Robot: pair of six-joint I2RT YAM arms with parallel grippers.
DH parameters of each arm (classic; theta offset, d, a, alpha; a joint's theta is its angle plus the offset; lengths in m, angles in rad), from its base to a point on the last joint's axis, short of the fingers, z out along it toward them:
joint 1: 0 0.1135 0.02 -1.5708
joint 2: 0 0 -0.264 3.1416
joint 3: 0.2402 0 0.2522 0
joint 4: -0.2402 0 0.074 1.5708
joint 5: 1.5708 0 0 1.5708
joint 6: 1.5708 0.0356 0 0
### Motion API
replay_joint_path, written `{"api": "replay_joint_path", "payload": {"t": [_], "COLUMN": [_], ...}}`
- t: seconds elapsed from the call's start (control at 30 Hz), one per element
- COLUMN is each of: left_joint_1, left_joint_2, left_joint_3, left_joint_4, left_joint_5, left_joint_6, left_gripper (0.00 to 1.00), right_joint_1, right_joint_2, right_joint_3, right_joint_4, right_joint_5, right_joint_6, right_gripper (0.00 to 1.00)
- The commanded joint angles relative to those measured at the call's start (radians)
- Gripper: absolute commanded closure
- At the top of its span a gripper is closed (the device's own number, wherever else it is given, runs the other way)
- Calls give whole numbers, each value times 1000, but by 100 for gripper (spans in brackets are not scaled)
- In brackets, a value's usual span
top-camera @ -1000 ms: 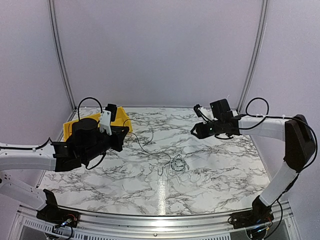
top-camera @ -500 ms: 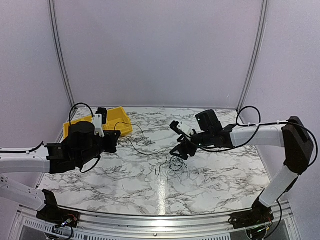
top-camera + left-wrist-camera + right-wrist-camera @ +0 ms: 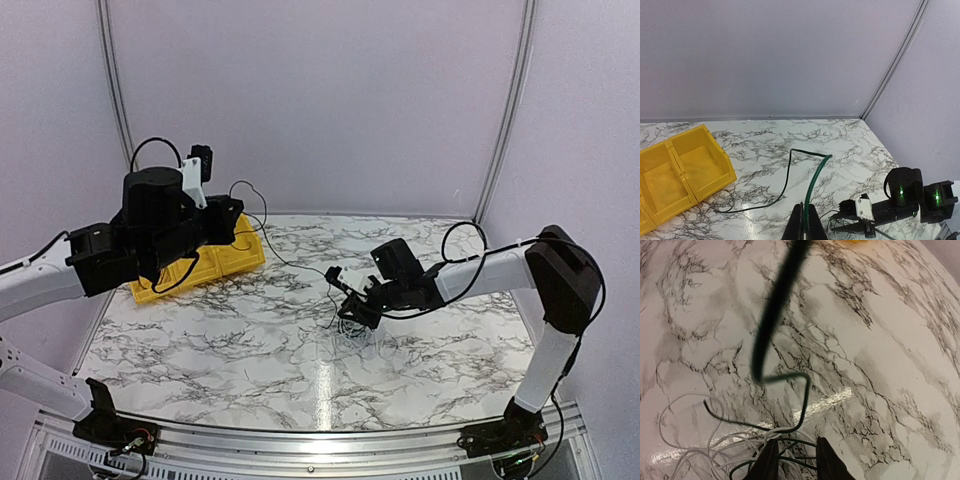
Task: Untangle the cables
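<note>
Left fingers (image 3: 798, 229) pinched shut on the greenish cable (image 3: 815, 182), held high. Its length slopes down toward the right arm's side, to the tangle (image 3: 352, 326) on the counter (image 3: 230, 350). Right fingers (image 3: 768, 463) sit narrowly parted, straddling tangle strands; this arm is the farther.

Two arms (image 3: 40, 278) (image 3: 490, 270), one yellow bin (image 3: 228, 268), one cable tangle (image 3: 352, 326).

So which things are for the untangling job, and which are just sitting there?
Part of the job:
- the tangle of cables
- the green cable, pinched in the left tool
- the right tool, open at the tangle

Just lying about:
- the yellow bin, at the far left of the table
</note>
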Motion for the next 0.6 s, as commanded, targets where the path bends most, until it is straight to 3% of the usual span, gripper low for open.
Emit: {"api": "replay_joint_path", "payload": {"t": [0.0,0.33,0.57], "left_joint_1": [6,37,106], "left_joint_2": [-17,-10,28], "left_joint_3": [138,361,404], "left_joint_4": [-109,-141,-238], "left_joint_5": [-76,-178,-147], "left_joint_6": [65,231,164], "left_gripper": [100,100,100], "right_joint_1": [3,4,3], "right_joint_2": [5,-48,-138], "right_joint_3": [-16,-74,42], "right_joint_4": [46,74,13], "right_joint_5": [19,36,22], "right_joint_6": [-4,8,-11], "right_gripper": [77,77,48]}}
